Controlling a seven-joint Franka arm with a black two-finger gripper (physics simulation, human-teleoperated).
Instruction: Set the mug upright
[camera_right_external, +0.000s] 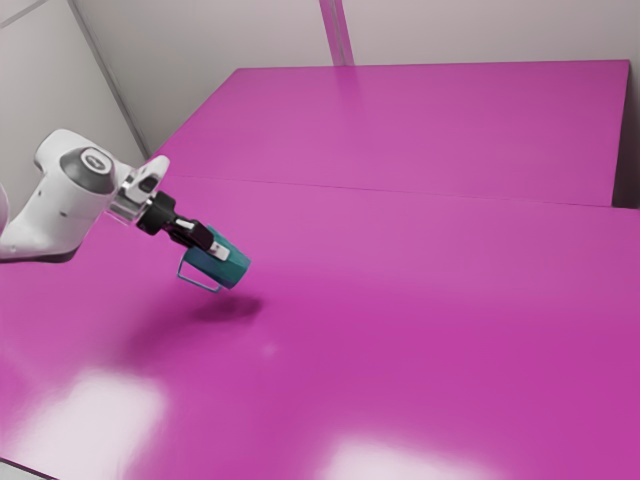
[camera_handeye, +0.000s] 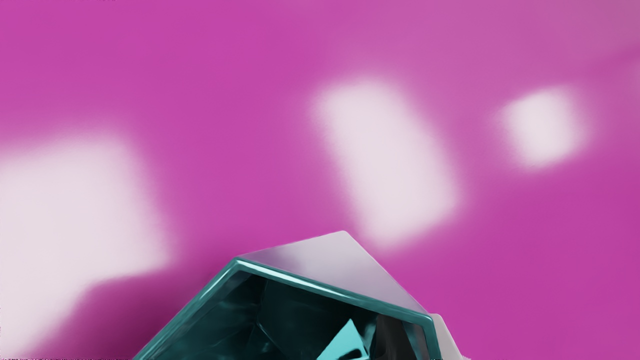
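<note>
Mug (camera_right_external: 233, 271) is hanging aslant above the bench (camera_right_external: 420, 270), well in from the bench's near edge and lying toward the arm's side of it. Pale walls (camera_right_external: 480, 30) are rising behind, and the bench is spreading out in glossy magenta, with its near edge peeping out at the exterior view's lower left corner. A magenta block (camera_right_external: 430, 125) is stretching along the bench's far side. Whitish patches of light (camera_right_external: 95, 425) are gleaming on the bench, and in the wrist view they are showing beyond the mug. From the exterior view's left, the white arm (camera_right_external: 60, 205) is reaching out over the bench. Its black gripper (camera_right_external: 217, 248) is grasping the mug, one pale fingertip (camera_right_external: 222, 252) pressing on the outer wall. A soft shadow (camera_right_external: 228, 308) is lying on the bench below, apart from the mug. The mug's teal body is leaning, neither upright nor touching the bench, and its angular rim (camera_handeye: 335, 287) is facing back toward the hand. The thin handle (camera_right_external: 198, 284) is sticking out below the body.
</note>
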